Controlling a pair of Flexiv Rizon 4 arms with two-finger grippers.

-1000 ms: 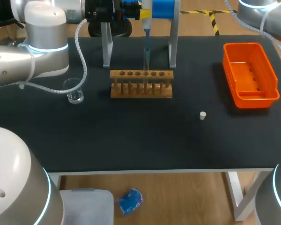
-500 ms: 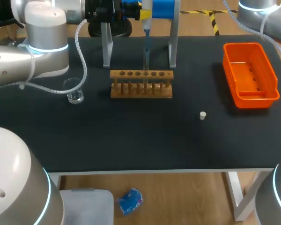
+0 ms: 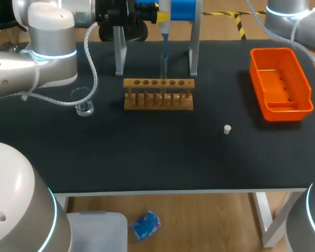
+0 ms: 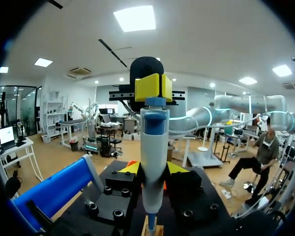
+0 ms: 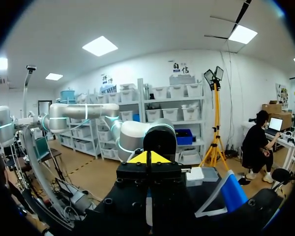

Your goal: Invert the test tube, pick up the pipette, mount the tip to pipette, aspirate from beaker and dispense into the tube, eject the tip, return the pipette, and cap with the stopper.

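- A small white stopper (image 3: 227,129) lay by itself on the black table (image 3: 147,157), right of centre in the head view and well apart from the other things.
- A clear beaker (image 3: 84,104) stood at the left of the frame, just below the big joint of the left arm (image 3: 47,47). Whether it held liquid could not be told.
- A wooden rack (image 3: 158,94) with a row of holes sat in the middle of the frame. What stood in the holes was not clear.
- An orange tray (image 3: 286,111) lay at the right, its long side running away from the camera.
- Behind the rack, at top centre, a metal stand (image 3: 119,52) carried a blue cylinder (image 3: 182,8). The pipette (image 3: 164,31) hung upright there, its thin end pointing down toward the rack.
- The left gripper (image 4: 153,169) was clamped on the pipette, one yellow tip against each side of its white body.
- The right arm (image 3: 291,16) came in at the top right corner. The right gripper (image 5: 147,158) had its tips pressed together on nothing and faced the left gripper from beyond the pipette.
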